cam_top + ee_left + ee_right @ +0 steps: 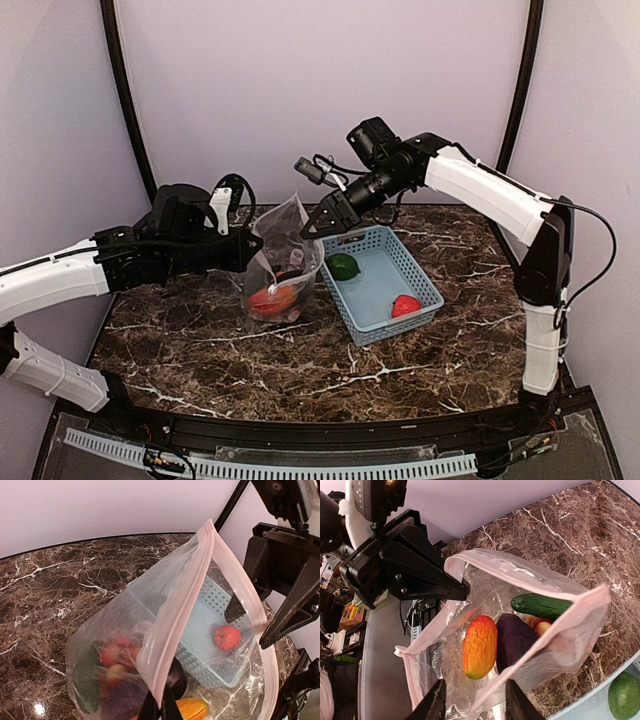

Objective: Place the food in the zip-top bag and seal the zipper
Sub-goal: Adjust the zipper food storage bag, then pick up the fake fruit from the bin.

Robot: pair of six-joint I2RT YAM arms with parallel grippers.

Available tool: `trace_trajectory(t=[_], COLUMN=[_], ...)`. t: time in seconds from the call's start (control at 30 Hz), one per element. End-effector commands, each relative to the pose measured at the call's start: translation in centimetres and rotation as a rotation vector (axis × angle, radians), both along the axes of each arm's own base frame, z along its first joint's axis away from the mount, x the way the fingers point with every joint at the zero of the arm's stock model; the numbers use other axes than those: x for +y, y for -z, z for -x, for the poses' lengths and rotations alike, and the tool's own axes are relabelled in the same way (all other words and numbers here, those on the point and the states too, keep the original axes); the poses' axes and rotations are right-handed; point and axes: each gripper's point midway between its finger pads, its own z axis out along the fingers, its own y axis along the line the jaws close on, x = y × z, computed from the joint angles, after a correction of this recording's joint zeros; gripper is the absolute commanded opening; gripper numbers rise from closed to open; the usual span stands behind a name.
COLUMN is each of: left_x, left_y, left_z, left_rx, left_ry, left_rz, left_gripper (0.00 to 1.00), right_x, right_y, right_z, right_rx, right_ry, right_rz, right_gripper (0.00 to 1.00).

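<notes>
Pinching the pink zipper (184, 605) between its closed fingers, the left gripper (160, 707) holds one rim of the zip-top bag (285, 262) up, while the bag's bottom sags below its tips onto the marble table (200, 350). Just under that grip, inside the clear film, the orange mango (480, 647) and the purple eggplant (516, 639) lie side by side. A green cucumber-shaped piece (542, 605) and the cluster of red-yellow balls (540, 625) lie beyond them. Across the open mouth, the right gripper (477, 705) stands with its fingers spread apart, holding nothing. The opposite rim of the bag runs between them, and I cannot tell whether either finger touches it. Farthest from the left gripper, below and to the side of the right gripper, sits the light blue basket (415, 265), just beside the bag. It holds a green fruit (343, 265) at the end nearest the bag and the red strawberry (405, 306) toward the other end, both outside the bag.
</notes>
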Motion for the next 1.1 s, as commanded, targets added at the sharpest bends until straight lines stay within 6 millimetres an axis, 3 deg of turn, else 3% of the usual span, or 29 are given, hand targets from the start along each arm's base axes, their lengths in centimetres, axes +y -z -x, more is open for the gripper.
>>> trace_trajectory(t=[0.0,0.17,0.33,0.43,0.67,1.07], left_x=[0.4,-0.2,-0.5,-0.6,-0.9,-0.1], left_y=[-0.3,-0.6,-1.2,-1.7,-3.6,-3.6], left_z=[0.0,-0.1,-0.6,-0.9,-0.9,-0.3], left_rx=[-0.019,-0.024,-0.043,-0.051,-0.050,-0.020], left_ry=[-0.009,0.000,0.000,0.000,0.020,0.015], left_rz=[0.008,0.045,0.043,0.046,0.076,0.056], left_gripper=[0.01,0.01,0.01,0.01,0.01,0.01], right_x=[-3.3,-7.5,-11.0,-12.1,-13.7,-11.0], right_y=[-1.8,-3.9,-3.1,-0.4,9.3,16.0], right_z=[-1.8,-4.5,-6.5,-7.8,-12.2,-15.9], right_rx=[-0.019,-0.056,-0.086,-0.137,-0.251,-0.182], right_ry=[0.042,0.111,0.162,0.167,0.199,0.177], right_rz=[-0.031,-0.074,-0.063,-0.003,0.239,0.252], right_gripper=[0.45,0.59,0.62,0.63,0.60,0.65])
